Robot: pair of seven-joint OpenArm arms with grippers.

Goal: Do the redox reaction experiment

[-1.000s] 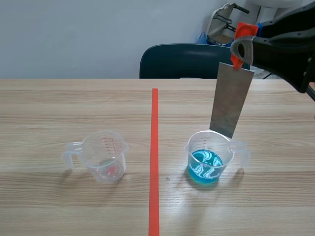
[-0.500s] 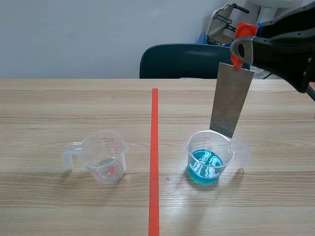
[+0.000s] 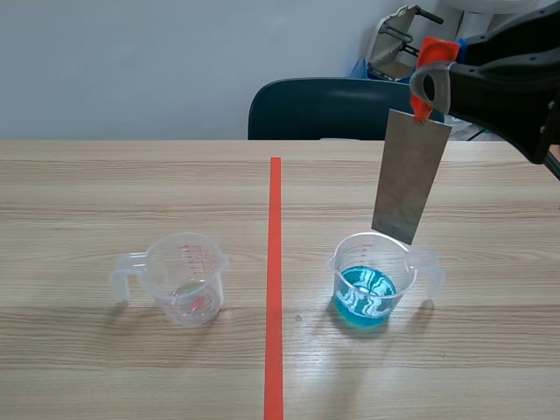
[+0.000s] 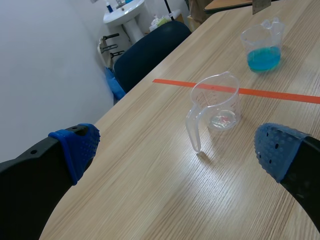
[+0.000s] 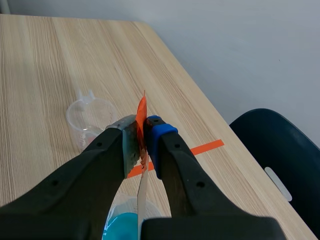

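Surface: a pale wood-grain table [image 3: 105, 184], with an orange-red tape line [image 3: 274, 280] running away from the robot down its middle.
Left gripper: the left gripper [image 4: 175, 147] hangs low over the near table edge, its blue dotted pads spread wide with nothing between them.
Left of the tape: an empty clear plastic measuring cup [image 3: 185, 278] stands upright with its handle turned outward, ahead of the left gripper.
Right of the tape: a second clear plastic measuring cup holding blue liquid [image 3: 369, 280] stands level with the empty cup, well apart from it.
Plate: a thin grey rectangular metal plate [image 3: 411, 175] hangs a little tilted over the blue cup, with its lower edge about at the rim and clear of the liquid.
Right gripper: the right gripper [image 3: 429, 87], raised above the table, pinches the plate at its top, where an orange-red tape tab [image 5: 142, 112] sticks out between the pads.
Behind: a dark blue chair [image 3: 324, 109] stands at the far table edge, before a pale wall [image 3: 131, 61].
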